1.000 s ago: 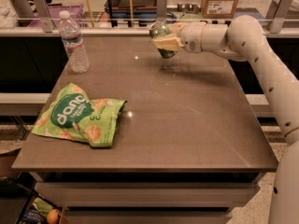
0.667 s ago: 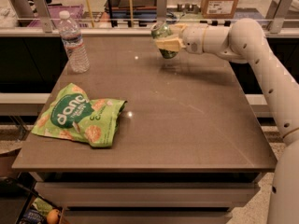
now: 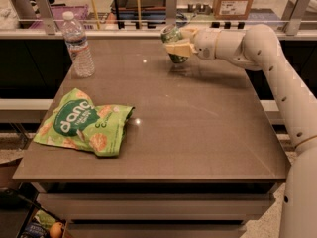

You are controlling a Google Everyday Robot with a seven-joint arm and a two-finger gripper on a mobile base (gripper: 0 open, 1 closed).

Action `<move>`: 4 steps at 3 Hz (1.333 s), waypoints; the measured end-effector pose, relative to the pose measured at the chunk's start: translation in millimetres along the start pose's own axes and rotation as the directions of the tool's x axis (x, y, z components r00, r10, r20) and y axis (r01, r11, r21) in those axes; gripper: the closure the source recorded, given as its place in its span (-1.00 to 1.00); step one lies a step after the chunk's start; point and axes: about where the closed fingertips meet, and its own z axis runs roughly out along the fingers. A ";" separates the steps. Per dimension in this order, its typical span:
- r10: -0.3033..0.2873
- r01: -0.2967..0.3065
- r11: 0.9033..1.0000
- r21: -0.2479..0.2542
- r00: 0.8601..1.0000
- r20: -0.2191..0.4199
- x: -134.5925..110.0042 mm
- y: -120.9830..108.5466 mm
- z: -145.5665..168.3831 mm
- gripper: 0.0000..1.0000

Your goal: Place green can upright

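The green can (image 3: 173, 41) is at the far middle of the brown table (image 3: 198, 128), near its back edge. It stands tilted slightly, its bottom at or just above the tabletop. My gripper (image 3: 176, 41) reaches in from the right and is shut on the can, its tan fingers (image 3: 179, 48) wrapped around the can's middle. The white arm (image 3: 257, 48) runs off to the right edge of the view.
A clear plastic water bottle (image 3: 78, 44) stands upright at the table's far left. A flat green snack bag (image 3: 83, 122) lies at the front left. A rail with metal posts (image 3: 171, 8) runs behind the table, with boxes and shelves beyond.
The gripper and the can have stayed at almost the same spot at the far middle of the table. The bottle and the bag have not moved.
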 end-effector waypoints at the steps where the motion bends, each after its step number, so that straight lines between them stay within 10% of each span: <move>1: 0.002 -0.002 1.000 -0.007 1.000 0.019 4.4 -1.7 0.7 1.00; 4: 0.050 -0.049 0.999 -0.006 0.998 0.039 24.8 -9.7 0.3 1.00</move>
